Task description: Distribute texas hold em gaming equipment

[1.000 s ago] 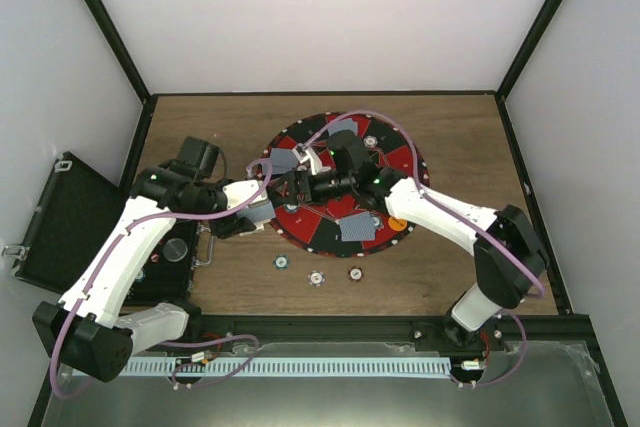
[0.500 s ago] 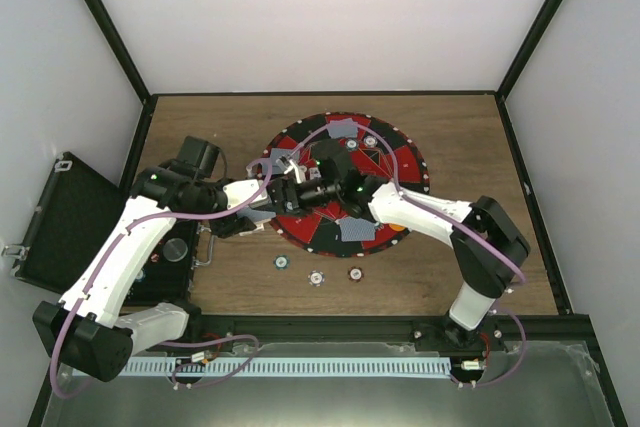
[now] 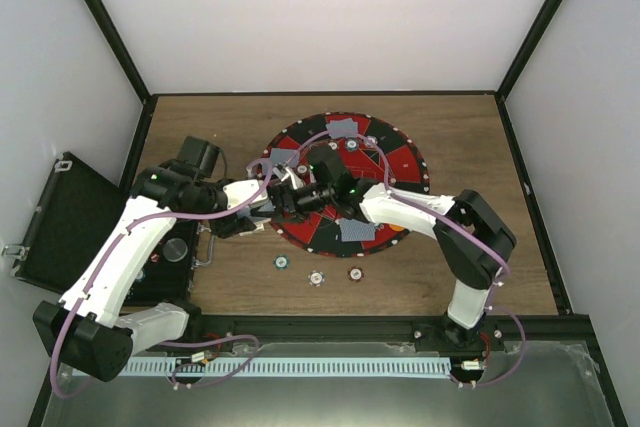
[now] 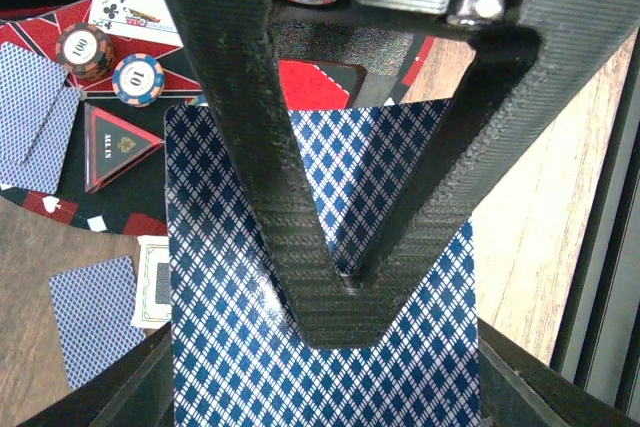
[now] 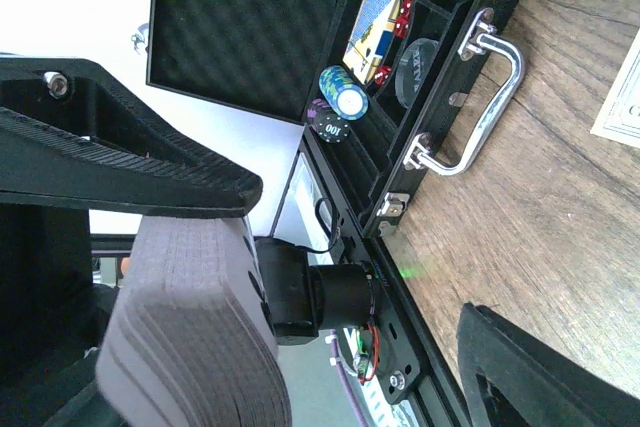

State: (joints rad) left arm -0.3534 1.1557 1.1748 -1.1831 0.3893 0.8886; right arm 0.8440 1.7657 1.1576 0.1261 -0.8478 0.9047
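Note:
My left gripper (image 4: 345,282) is shut on a deck of blue diamond-backed cards (image 4: 250,347). In the top view it (image 3: 262,209) holds the deck at the left edge of the round red and black mat (image 3: 402,161). My right gripper (image 3: 287,196) is open and reaches left across the mat, right beside the left gripper. In the right wrist view the deck's grey edge (image 5: 190,347) sits just under my left gripper's finger, with the right gripper's jaws (image 5: 360,257) wide apart. Cards (image 3: 345,128) lie face down on the mat, and two chips (image 4: 137,79) lie there too.
Three chips (image 3: 316,277) lie on the wood in front of the mat. An open black case (image 5: 400,67) with chips, cards and red dice stands at the left; its lid (image 3: 55,222) lies open. A loose card (image 4: 95,317) lies off the mat.
My right arm has swung left across the mat, bringing its open gripper up to the deck in the left gripper. The left arm has stayed still.

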